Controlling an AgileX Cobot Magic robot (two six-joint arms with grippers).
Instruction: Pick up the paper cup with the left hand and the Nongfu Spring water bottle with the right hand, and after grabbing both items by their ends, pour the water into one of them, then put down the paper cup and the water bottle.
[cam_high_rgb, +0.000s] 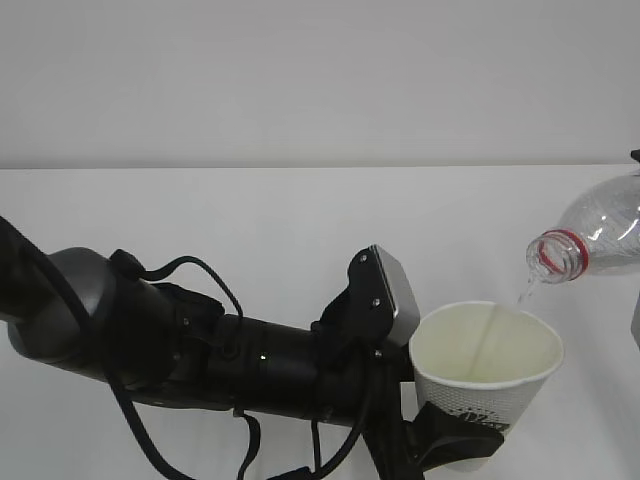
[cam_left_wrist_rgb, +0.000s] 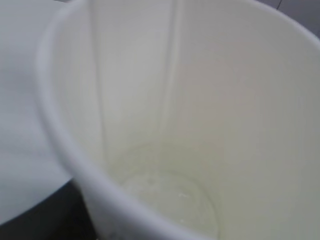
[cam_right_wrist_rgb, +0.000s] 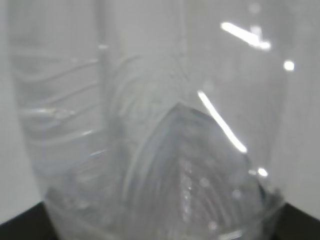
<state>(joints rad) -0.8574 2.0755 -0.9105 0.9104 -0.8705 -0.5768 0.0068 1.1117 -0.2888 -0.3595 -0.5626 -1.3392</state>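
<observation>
Tilting mouth-down toward the left, the clear ribbed plastic Nongfu Spring water bottle (cam_high_rgb: 592, 238) lies nearly level above the small white paper cup's (cam_high_rgb: 487, 375) right rim, water (cam_high_rgb: 525, 291) trickling in. The black left hand (cam_high_rgb: 450, 440) clasps the upright cup's base. The right hand's grip can't be told.

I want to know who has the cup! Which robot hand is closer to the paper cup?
Left. The left hand grips the paper cup low on its side. The right hand is off-frame at right, tilting the water bottle above the rim.

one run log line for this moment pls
phase: pouring | left hand: jaws on paper cup, upright | right hand: out of exterior view, bottle fills wrist view | water bottle: tilted, mouth above cup rim | water: falling into cup
</observation>
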